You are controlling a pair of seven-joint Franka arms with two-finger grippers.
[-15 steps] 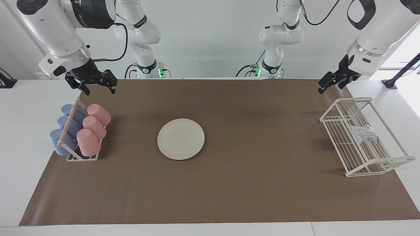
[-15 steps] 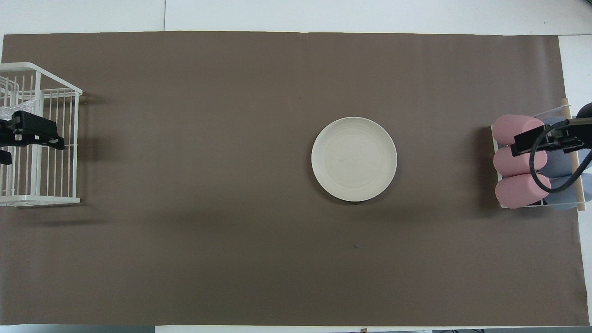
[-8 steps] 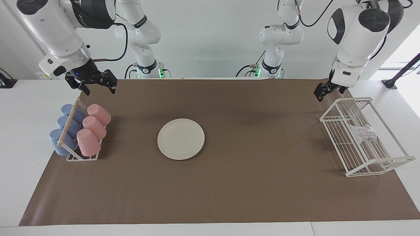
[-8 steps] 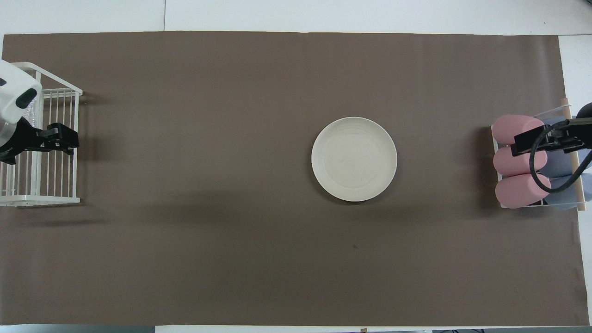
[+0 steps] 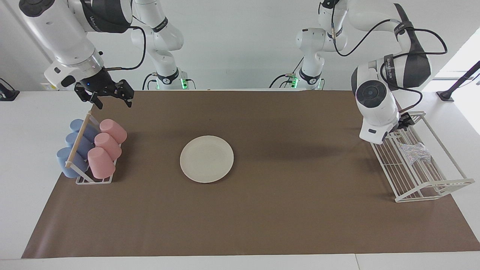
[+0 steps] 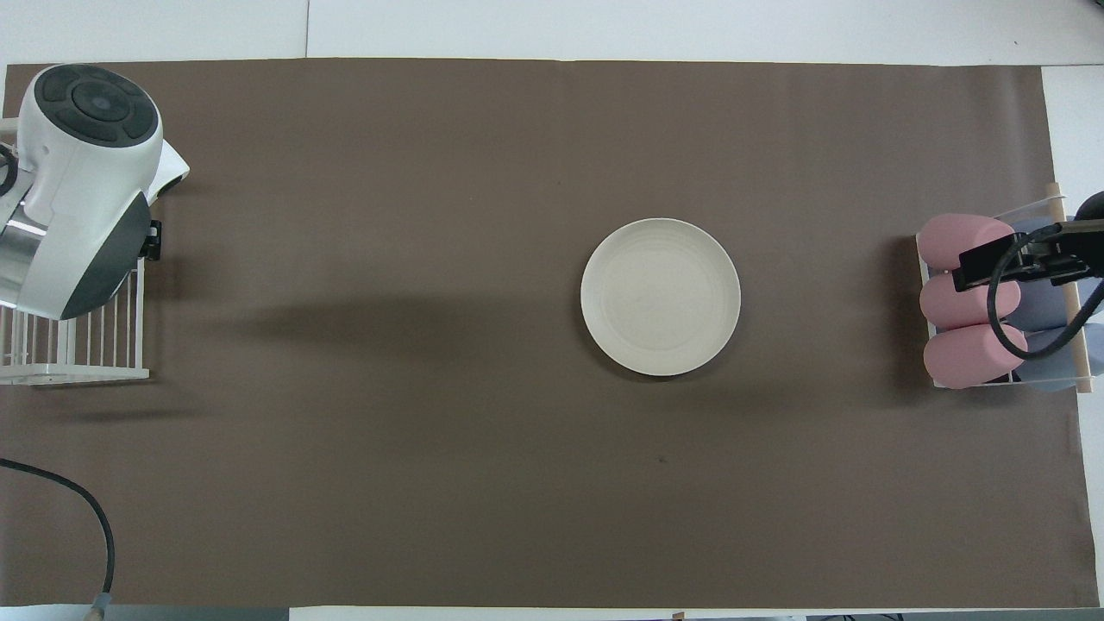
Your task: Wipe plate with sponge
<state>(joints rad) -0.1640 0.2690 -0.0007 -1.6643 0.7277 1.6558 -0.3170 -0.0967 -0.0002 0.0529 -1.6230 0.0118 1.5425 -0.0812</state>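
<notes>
The cream-white plate lies flat on the brown mat mid-table and is bare; it also shows in the overhead view. The silvery-grey sponge lies in the white wire rack at the left arm's end; in the overhead view the left arm hides it. My left gripper is low over the middle of the rack, mostly hidden by its own wrist, a little short of the sponge. My right gripper is open and empty, in the air over the middle of the cup holder, where that arm waits.
A holder with pink and blue cups lying on their sides stands at the right arm's end, also in the overhead view. The wire rack sits at the mat's edge. A black cable hangs from the left arm.
The left arm has swung over and down, bringing its gripper from above the mat's edge to low over the wire rack. The right arm, plate and sponge have not moved.
</notes>
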